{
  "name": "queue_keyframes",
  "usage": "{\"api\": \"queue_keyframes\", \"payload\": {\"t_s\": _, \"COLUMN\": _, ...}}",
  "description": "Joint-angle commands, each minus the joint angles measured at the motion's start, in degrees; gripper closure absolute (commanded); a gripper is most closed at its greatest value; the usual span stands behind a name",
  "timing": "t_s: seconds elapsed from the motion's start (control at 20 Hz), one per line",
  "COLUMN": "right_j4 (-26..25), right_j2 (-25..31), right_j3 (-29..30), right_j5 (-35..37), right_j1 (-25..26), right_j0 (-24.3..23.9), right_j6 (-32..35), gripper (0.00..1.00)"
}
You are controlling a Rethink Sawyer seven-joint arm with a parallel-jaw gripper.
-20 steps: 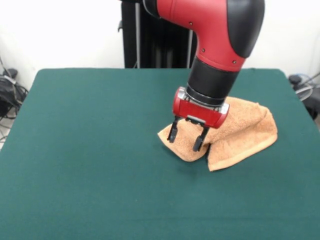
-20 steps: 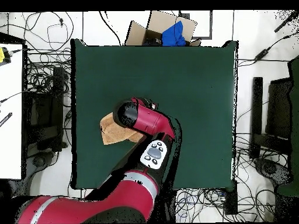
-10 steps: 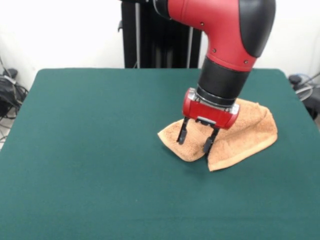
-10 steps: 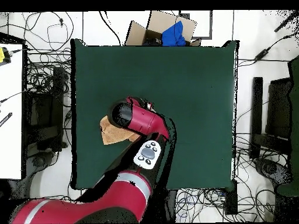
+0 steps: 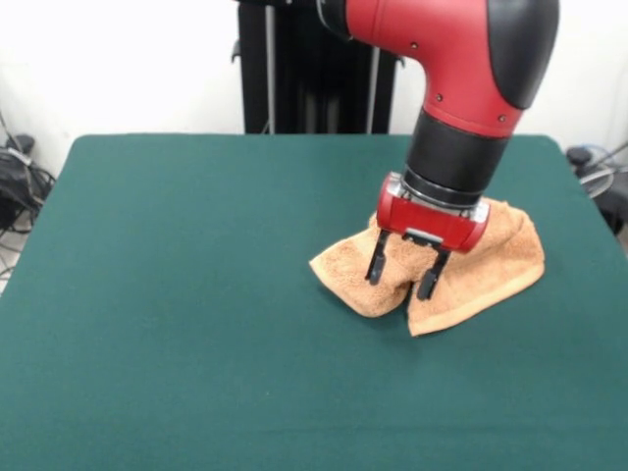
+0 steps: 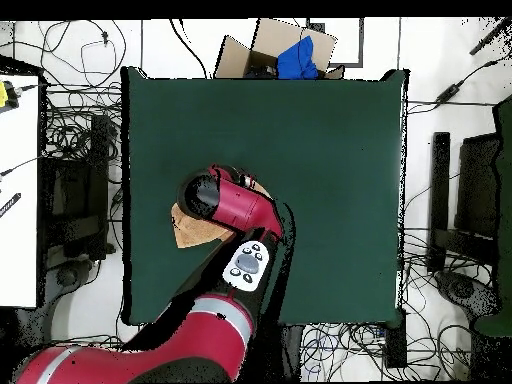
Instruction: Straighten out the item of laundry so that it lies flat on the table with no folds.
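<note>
Towel (image 5: pixel 481 265), light orange terry cloth, is lying bunched and folded over on itself toward one side of the dark green bench (image 5: pixel 177 294), with a rounded flap pointing at the bench's middle and a second fold lapping beside it. Directly above the crease between those two folds, the gripper (image 5: pixel 401 275) is hanging with its two black fingers spread apart and empty, their tips just over or barely touching the cloth; which of the two cannot be told. From overhead, the red arm (image 6: pixel 235 205) is covering most of the towel, leaving only a part at the lower left and a sliver beside the gripper showing. The step in hand appears to be positioning for a grasp on a folded layer. The next move is likely calling for lowering, pinching only the top layer near its edge, and drawing it outward so the fold opens. Compared with a second ago, the gripper is sitting further across the towel, away from the bench's middle, while the towel itself is looking unchanged.
</note>
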Motion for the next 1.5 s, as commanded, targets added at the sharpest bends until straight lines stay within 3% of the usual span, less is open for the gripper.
{"api": "queue_keyframes", "payload": {"t_s": 0.05, "right_j4": 2.0, "right_j2": 8.3, "right_j3": 3.7, "right_j5": 3.6, "right_j1": 0.4, "right_j0": -0.7, "right_j6": 13.9, "gripper": 0.0}}
{"api": "queue_keyframes", "payload": {"t_s": 0.8, "right_j4": -2.0, "right_j2": 8.9, "right_j3": 5.3, "right_j5": -3.2, "right_j1": 2.2, "right_j0": -3.6, "right_j6": 10.7, "gripper": 0.0}}
{"api": "queue_keyframes", "payload": {"t_s": 1.0, "right_j4": -2.8, "right_j2": 5.0, "right_j3": 3.9, "right_j5": -3.1, "right_j1": 3.7, "right_j0": -1.2, "right_j6": 10.7, "gripper": 0.0}}
{"api": "queue_keyframes", "payload": {"t_s": 1.5, "right_j4": -3.7, "right_j2": 4.4, "right_j3": 5.6, "right_j5": -2.4, "right_j1": 3.1, "right_j0": 0.1, "right_j6": 10.9, "gripper": 0.0}}
